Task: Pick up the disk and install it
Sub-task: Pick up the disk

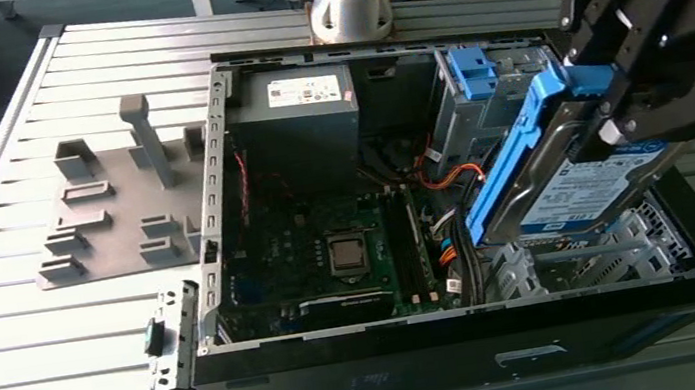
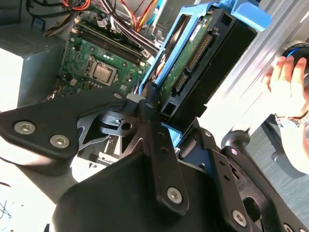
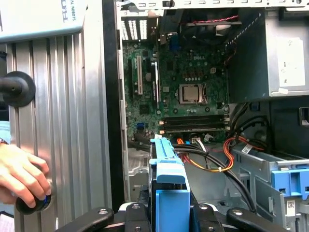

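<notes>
Blue-framed and silver-grey, the disk [image 1: 582, 186] is hanging at the right of the exterior view, tilting steeply over the open computer case [image 1: 386, 377]. The hand [image 1: 603, 109] is clamping its upper end. Gripping it edge-on this way is probably giving its lower end room to pass the orange cables [image 1: 445, 176] while aiming for the metal cage [image 1: 573, 271] at lower right. It is not yet sitting in place.

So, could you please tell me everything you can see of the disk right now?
The disk is a flat silver-grey metal drive with a white and blue label, edged by a blue plastic carrier frame. It hangs steeply tilted, clamped at its upper end in the jaws, over the open computer case, at the exterior view's right.
</notes>
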You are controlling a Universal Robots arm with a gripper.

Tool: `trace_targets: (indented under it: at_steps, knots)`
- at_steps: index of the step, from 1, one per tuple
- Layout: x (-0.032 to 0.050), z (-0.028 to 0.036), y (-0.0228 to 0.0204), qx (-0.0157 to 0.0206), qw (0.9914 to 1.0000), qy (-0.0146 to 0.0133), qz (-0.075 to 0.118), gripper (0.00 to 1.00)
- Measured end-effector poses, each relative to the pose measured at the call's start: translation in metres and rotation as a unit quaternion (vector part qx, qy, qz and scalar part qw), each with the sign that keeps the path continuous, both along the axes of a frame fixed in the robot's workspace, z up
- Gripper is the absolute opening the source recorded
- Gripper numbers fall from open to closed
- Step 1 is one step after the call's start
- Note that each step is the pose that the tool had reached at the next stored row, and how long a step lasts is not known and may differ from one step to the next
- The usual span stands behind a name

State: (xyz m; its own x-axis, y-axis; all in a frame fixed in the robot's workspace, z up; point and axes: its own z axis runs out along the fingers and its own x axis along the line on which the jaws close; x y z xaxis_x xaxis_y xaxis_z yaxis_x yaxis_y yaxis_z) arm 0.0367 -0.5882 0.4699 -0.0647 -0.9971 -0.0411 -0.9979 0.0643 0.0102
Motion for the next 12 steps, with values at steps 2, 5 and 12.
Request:
trace_targets:
  at_steps: [2, 5, 12]
  knots:
    - [0.0025, -0.0005, -0.0017, 0.0, 1.0, 0.0001, 0.0, 0.36]
    - [0.0063, -0.0015, -0.0042, 0.0, 1.0, 0.0002, 0.0, 0.36]
    - [0.0153, -0.0032, -0.0086, 0.0001, 1.0, 0.0004, 0.0, 0.36]
